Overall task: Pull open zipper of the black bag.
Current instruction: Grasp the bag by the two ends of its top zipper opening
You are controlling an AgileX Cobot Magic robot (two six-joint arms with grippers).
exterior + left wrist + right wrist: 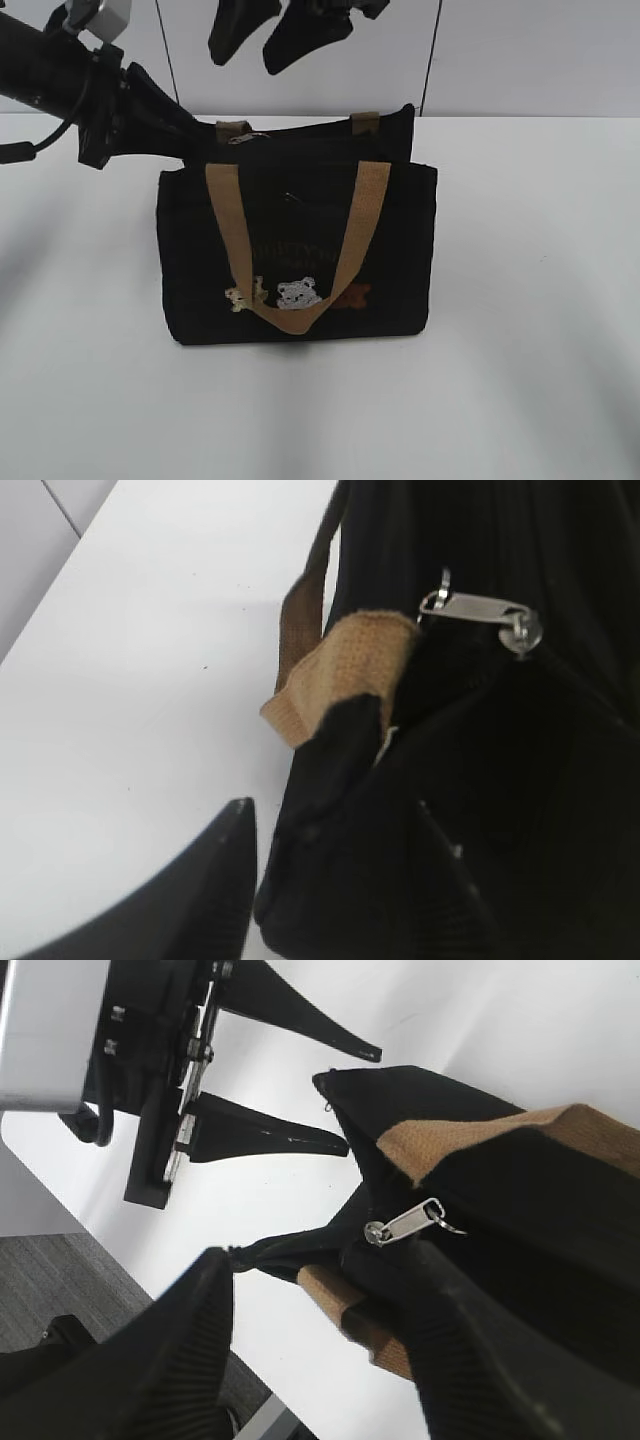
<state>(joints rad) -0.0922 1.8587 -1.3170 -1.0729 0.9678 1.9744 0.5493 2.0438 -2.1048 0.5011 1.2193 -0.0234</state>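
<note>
**Operator:** Where does the pull lie from my grippers?

**Spotter:** Take the black bag as your mark. It stands upright on the white table. The zipper pull sits on the bag's top edge, at the end nearest your left arm, just past the tan handle tab. It lies flat, and its long axis follows the zip line along the bag's length.

**Operator:** Which arm is closer?

**Spotter:** Your left. The left gripper is level with that end of the bag, fingers spread either side of the corner and clamped on nothing. The pull lies ahead of it, further in over the bag's top. Your right gripper hangs above the bag's rear edge, fingers apart and empty, clear of the fabric.

**Operator:** How does the zip look?

**Spotter:** Black on black, so only the small silvery tab stands out. It looks closed to me, with the slider parked at that end. I'd judge the draw must run along the top towards the bag's far end.
</note>
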